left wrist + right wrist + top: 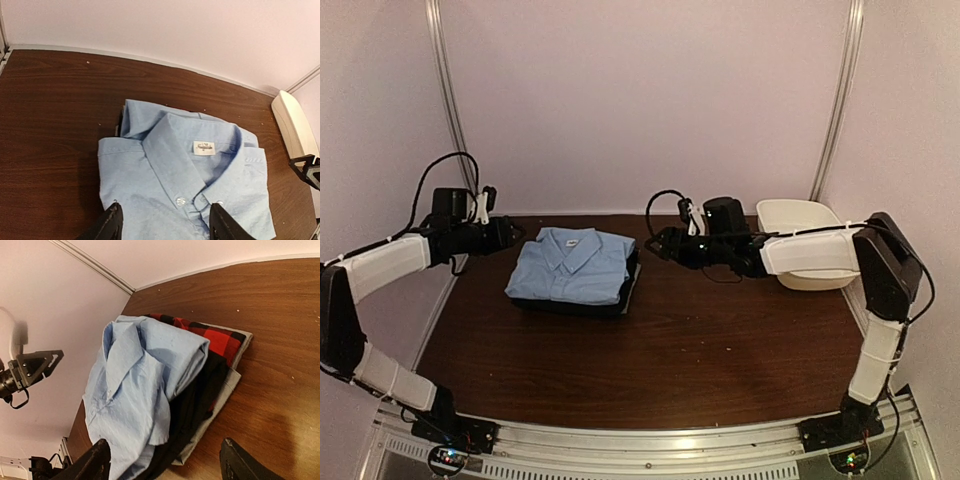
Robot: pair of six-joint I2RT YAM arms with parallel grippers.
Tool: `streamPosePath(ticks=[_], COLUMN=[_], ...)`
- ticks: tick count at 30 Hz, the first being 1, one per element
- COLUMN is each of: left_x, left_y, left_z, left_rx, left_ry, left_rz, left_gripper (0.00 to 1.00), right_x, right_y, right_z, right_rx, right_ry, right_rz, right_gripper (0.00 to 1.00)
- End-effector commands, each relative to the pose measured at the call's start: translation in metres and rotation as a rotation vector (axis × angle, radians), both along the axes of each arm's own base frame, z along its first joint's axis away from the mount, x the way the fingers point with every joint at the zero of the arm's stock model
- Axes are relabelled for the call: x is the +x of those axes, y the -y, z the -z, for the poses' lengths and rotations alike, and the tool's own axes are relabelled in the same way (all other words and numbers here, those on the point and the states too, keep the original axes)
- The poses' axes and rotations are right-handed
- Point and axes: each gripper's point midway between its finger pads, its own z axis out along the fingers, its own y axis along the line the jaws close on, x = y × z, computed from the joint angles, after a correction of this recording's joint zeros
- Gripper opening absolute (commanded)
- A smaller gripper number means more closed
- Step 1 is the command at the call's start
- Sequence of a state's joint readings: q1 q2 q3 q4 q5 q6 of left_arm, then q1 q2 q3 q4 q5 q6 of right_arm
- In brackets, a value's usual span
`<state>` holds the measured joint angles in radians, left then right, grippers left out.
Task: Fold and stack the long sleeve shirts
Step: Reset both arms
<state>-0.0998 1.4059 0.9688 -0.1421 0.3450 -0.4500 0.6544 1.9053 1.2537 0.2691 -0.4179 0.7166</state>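
Stack: we find the light blue shirt (570, 265) folded atop the black shirt (197, 400), lying between the two sets of jaws. Left jaws and right jaws stand spread and empty. We judge the left jaws nearer, just beside its edge.

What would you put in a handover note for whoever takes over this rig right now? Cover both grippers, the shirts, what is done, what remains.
Left gripper: open, empty, at the left edge of the stack.
Right gripper: open, empty, just right of the stack.
Light blue shirt: folded, collar up, on top of the stack, at the left rear of the table.
Black shirt: folded beneath it, over a red plaid garment and a grey cloth.
Done: both shirts folded and stacked.
Left: probably just back the arms away; no loose shirt shows.
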Motion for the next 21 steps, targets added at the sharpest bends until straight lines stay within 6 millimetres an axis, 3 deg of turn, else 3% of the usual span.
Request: streamPosePath(ticks=[1, 3, 8, 11, 16, 19, 21], left_x=[-0.016, -0.022, -0.033, -0.038, -0.038, -0.038, -0.041], left_y=[0.013, 0.007, -0.013, -0.027, -0.053, -0.053, -0.041], left_z=[-0.041, -0.048, -0.049, -0.053, -0.054, -0.06, -0.065], left_rx=[-0.043, -0.008, 0.105, 0.162, 0.247, 0.251, 0.221], left_ry=[0.142, 0.149, 0.121, 0.12, 0.101, 0.126, 0.162], left_rz=[0.023, 0.005, -0.061, -0.118, -0.236, -0.23, -0.157], left_gripper=[0.66, 0.75, 0.82, 0.97, 0.98, 0.98, 0.98], right_x=[-0.023, -0.033, -0.055, -0.065, -0.08, -0.087, -0.093], right_y=[0.042, 0.067, 0.136, 0.176, 0.225, 0.244, 0.254], right_z=[-0.009, -0.015, -0.044, -0.06, -0.081, -0.09, -0.1], right_rx=[-0.178, -0.273, -0.456, -0.531, -0.608, -0.614, -0.605], right_ry=[0.056, 0.08, 0.144, 0.167, 0.2, 0.235, 0.262], right_rz=[0.052, 0.097, 0.227, 0.305, 0.403, 0.454, 0.485], right_gripper=[0.79, 0.83, 0.94, 1.0, 1.0, 1.0, 1.0])
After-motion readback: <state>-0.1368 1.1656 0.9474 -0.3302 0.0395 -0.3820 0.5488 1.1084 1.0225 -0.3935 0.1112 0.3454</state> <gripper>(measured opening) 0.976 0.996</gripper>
